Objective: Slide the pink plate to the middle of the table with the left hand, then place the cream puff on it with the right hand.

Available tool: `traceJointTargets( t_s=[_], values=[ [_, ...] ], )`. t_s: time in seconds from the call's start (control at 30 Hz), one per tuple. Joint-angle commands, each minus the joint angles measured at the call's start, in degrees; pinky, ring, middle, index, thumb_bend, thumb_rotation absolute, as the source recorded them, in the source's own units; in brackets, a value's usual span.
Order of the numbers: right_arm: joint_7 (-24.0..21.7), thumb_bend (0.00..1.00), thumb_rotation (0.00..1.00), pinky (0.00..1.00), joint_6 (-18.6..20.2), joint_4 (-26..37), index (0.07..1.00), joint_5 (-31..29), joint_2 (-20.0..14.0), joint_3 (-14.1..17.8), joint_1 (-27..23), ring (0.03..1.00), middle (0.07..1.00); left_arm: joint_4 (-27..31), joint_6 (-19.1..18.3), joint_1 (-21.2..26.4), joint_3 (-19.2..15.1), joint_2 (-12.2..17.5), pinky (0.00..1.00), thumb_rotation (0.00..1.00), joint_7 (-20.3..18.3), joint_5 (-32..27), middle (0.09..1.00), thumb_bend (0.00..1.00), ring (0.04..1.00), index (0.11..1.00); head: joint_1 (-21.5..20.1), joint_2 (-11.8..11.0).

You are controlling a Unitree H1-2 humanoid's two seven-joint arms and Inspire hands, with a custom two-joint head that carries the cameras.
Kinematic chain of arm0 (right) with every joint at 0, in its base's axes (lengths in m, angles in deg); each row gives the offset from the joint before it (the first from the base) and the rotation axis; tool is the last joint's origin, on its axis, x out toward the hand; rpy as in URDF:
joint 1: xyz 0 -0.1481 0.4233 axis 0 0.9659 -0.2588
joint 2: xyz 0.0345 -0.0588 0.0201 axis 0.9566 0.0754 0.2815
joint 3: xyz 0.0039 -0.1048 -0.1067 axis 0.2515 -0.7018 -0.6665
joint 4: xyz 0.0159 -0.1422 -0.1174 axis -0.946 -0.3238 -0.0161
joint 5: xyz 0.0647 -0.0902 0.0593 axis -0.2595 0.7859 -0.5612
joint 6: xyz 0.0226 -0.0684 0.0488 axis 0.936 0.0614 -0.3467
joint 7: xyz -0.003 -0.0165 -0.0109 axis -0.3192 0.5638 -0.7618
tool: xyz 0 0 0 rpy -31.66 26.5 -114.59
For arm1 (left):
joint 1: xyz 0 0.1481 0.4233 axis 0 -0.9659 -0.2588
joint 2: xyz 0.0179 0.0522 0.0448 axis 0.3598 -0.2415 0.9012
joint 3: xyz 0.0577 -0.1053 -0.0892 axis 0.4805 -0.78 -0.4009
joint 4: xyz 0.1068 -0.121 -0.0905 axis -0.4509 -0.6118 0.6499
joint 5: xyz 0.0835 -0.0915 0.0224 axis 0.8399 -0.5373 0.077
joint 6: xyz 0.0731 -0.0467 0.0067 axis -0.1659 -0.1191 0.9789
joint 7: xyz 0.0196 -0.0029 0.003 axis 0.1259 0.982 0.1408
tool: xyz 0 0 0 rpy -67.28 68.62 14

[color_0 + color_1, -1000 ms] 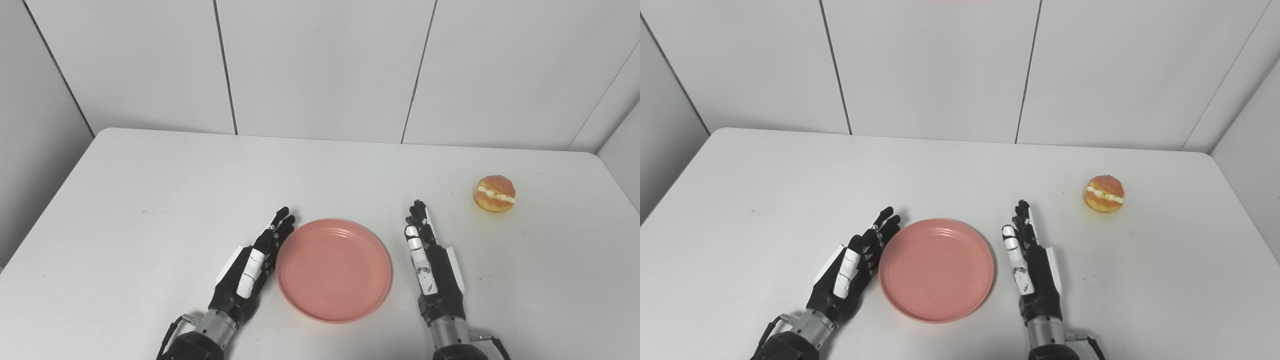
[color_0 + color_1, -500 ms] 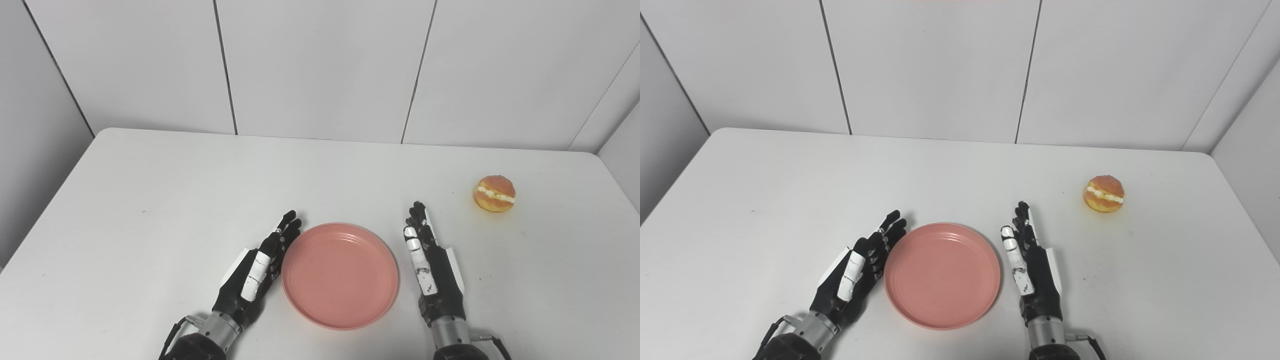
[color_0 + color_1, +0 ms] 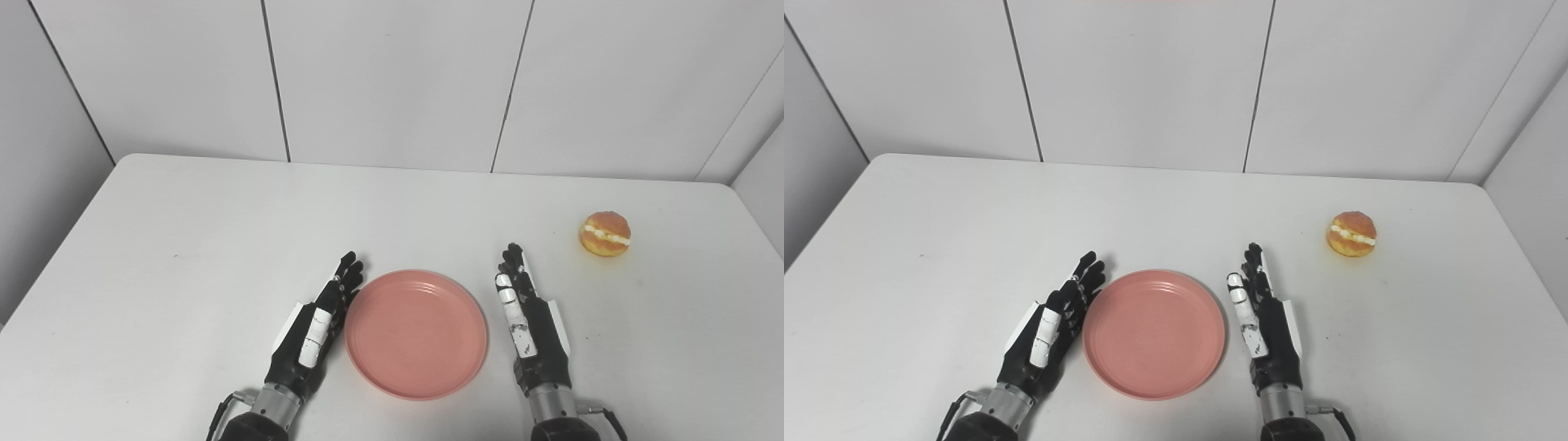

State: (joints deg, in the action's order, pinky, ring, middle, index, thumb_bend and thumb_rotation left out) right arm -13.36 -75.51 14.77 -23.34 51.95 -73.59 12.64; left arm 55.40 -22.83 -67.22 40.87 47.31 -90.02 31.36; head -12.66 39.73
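The left hand (image 3: 312,324), flat with fingers apart and empty, touches the pink plate (image 3: 416,334) rim and should push sideways gently, keeping it flat on the worktop (image 3: 184,245).

Both forearms are cut off by the bottom edge in both views. The palm of the left hand (image 3: 309,334) and of the right hand (image 3: 530,327) is turned away and hidden. Contact between the left hand and the plate (image 3: 416,334) rim cannot be determined. The table (image 3: 184,245) is cropped at the left, right and near edges. The puff (image 3: 605,233) underside is hidden.
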Motion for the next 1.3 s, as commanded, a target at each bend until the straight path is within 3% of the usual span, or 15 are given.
traceJointTargets(
  t_s=[0.0, 0.13, 0.33, 0.53, 0.7, 0.83, 0.97, 1.07, 1.17, 1.27],
  values=[
    [0.64, 0.65, 0.84, 1.0, -1.91, 1.87, 0.983, 0.59, 0.05, 0.15, -2.17, 0.989, 0.988, -2.45, 2.71, 0.27, -0.88, -0.75, 1.0, 1.0, 1.92, 1.43, 1.0, 0.83, 1.0, 1.0, 0.01, 0.08],
    [1.77, 0.65, 0.86, 1.0, -1.62, 1.96, 0.993, 3.23, -0.87, 0.42, -3.35, 0.999, 0.998, -3.74, 5.3, 0.13, -1.49, -2.03, 1.0, 1.0, 3.75, 3.51, 1.0, 0.82, 1.0, 1.0, 0.18, 0.08],
    [1.68, 0.65, 0.87, 1.0, -4.2, 0.28, 1.0, 3.15, -3.62, 1.66, -6.19, 1.0, 1.0, -5.05, 8.13, 0.11, -1.91, -3.01, 1.0, 1.0, 5.4, 5.2, 1.0, 0.79, 1.0, 1.0, 0.07, -0.05],
    [6.28, 0.69, 0.91, 1.0, -5.0, -1.35, 1.0, 9.73, -6.71, 3.46, -9.66, 1.0, 1.0, -5.87, 8.91, 0.38, -1.72, -3.44, 1.0, 1.0, 6.91, 7.11, 1.0, 0.8, 1.0, 1.0, -0.07, -0.41],
    [9.26, 0.65, 0.92, 1.0, -7.64, -3.52, 1.0, 11.81, -9.43, 5.77, -12.57, 1.0, 1.0, -6.11, 8.94, 0.42, -1.61, -3.43, 1.0, 1.0, 7.26, 8.1, 1.0, 0.84, 1.0, 1.0, -0.11, -0.5],
    [11.96, 0.62, 0.85, 0.99, -8.61, -4.26, 1.0, 16.01, -12.07, 6.53, -14.16, 1.0, 1.0, -5.47, 8.01, 0.2, -1.33, -3.25, 1.0, 1.0, 7.37, 8.91, 1.0, 0.85, 1.0, 1.0, -0.38, -0.36],
    [14.95, 0.62, 0.8, 0.99, -6.74, -4.73, 1.0, 20.46, -14.11, 7.45, -15.76, 1.0, 1.0, -5.23, 7.21, 0.14, -1.19, -3.03, 1.0, 1.0, 7.36, 9.46, 1.0, 0.85, 1.0, 1.0, -1.0, -0.37],
    [16.24, 0.63, 0.69, 1.0, -6.47, -5.76, 1.0, 21.02, -15.06, 8.34, -16.92, 1.0, 1.0, -5.56, 7.3, 0.19, -1.32, -2.97, 1.0, 1.0, 7.11, 8.7, 1.0, 0.84, 1.0, 1.0, -1.27, -0.36],
    [17.59, 0.65, 0.59, 1.0, -4.74, -7.1, 1.0, 22.18, -16.29, 9.64, -18.36, 1.0, 1.0, -5.04, 5.59, 0.03, -1.84, -3.43, 1.0, 1.0, 6.88, 6.66, 1.0, 0.81, 1.0, 1.0, -1.59, -0.47],
    [18.32, 0.67, 0.56, 0.99, -2.33, -8.47, 1.0, 23.48, -17.18, 10.66, -19.66, 1.0, 1.0, -4.69, 5.11, -0.02, -2.09, -3.57, 1.0, 1.0, 7.05, 6.07, 1.0, 0.79, 1.0, 1.0, -1.78, -0.41]
  ],
)
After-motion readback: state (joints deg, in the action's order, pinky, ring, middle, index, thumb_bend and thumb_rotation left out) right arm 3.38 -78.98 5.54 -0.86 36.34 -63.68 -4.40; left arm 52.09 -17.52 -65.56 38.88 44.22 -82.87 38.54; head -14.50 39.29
